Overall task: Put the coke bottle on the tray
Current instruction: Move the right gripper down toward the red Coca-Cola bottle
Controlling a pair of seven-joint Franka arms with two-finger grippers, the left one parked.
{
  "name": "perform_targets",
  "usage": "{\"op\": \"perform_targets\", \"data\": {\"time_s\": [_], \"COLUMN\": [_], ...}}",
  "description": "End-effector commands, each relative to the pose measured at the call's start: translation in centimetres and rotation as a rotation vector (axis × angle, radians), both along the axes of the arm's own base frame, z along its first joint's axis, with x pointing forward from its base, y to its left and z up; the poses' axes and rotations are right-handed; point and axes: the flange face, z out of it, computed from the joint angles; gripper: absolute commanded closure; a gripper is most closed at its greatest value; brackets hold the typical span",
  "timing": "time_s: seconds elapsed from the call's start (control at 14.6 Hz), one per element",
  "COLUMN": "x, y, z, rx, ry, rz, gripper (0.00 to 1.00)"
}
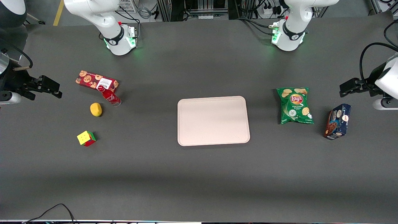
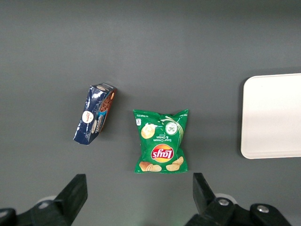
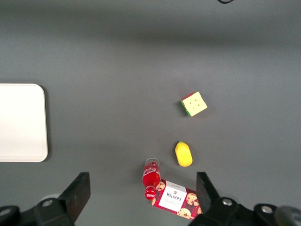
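Observation:
The coke bottle (image 1: 110, 95), with a red cap, a red label and a clear base, stands on the table touching the nearer edge of a flat red cookie box (image 1: 96, 81). It also shows in the right wrist view (image 3: 151, 176). The pale pinkish-beige tray (image 1: 213, 120) lies empty at the middle of the table and shows in the right wrist view (image 3: 21, 122) too. My right gripper (image 1: 51, 87) hangs well above the table at the working arm's end, apart from the bottle. In its own view the gripper (image 3: 142, 188) is open and empty.
A yellow lemon (image 1: 96, 109) and a colour cube (image 1: 86, 138) lie nearer the front camera than the bottle. A green Lay's chip bag (image 1: 295, 105) and a dark blue cookie box (image 1: 337, 121) lie toward the parked arm's end.

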Motion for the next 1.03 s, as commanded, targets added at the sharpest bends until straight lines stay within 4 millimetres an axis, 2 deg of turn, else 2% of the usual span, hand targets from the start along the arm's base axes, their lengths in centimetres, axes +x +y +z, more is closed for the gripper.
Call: {"op": "perform_targets", "data": {"time_s": [0.0,0.27,0.41,0.62,0.82,0.96], "x": [-0.1,-0.2,-0.8,-2.4,-5.5,-9.5], "y": [0.5,0.4,0.4,1.3,1.1,0.8], "z": [0.8,0.1,-1.3,-3.5,-7.3,-11.1], "rx": [0.020,0.027,0.081,0.029,0.014,0.017], "ry": [0.002,0.021,0.053,0.093,0.088,0.019], "rz": [-0.017,-0.021,-0.025,0.000,0.004,0.025], "gripper": [0.00,0.00,0.00,0.00,0.00,0.00]}}
